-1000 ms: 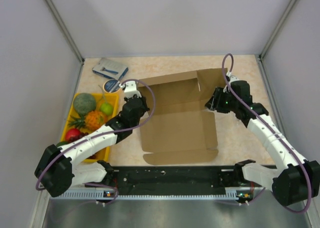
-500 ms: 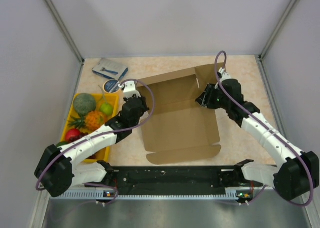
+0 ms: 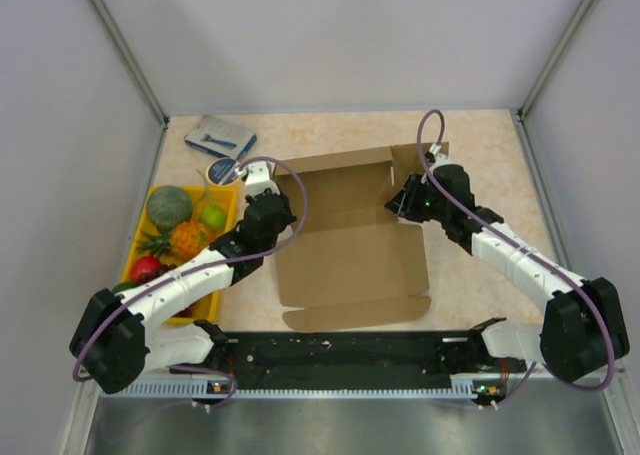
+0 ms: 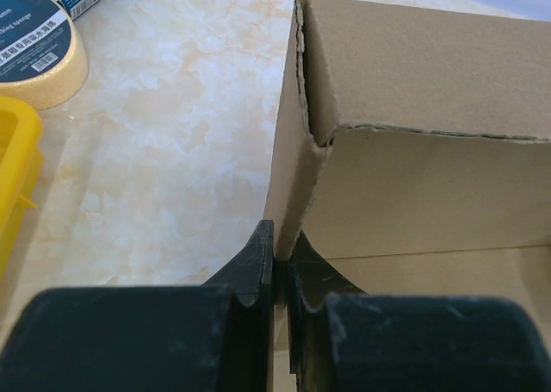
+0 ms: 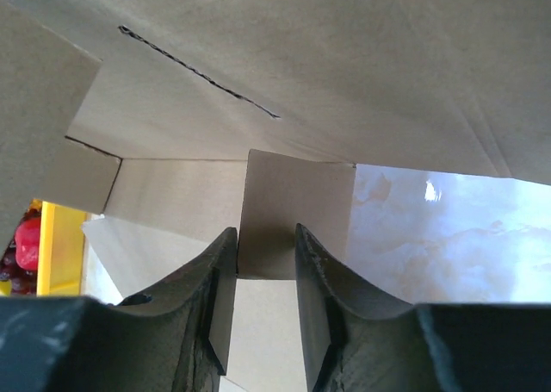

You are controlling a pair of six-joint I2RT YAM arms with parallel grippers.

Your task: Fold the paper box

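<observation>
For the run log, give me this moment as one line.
task: fold box | left gripper: shut on box wall | right gripper: open, at a flap | box: partly folded

White arms (image 3: 190,275), black joints (image 3: 262,222), purple cables (image 3: 304,200)

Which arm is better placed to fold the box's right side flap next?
Right. The right gripper is at the small right flap of the paper box, jaws apart; the left gripper is clamped on the left wall, steadying it.

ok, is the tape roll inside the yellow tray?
No, the tape roll lies on the table, outside the yellow tray, just beyond its far rim.
</observation>
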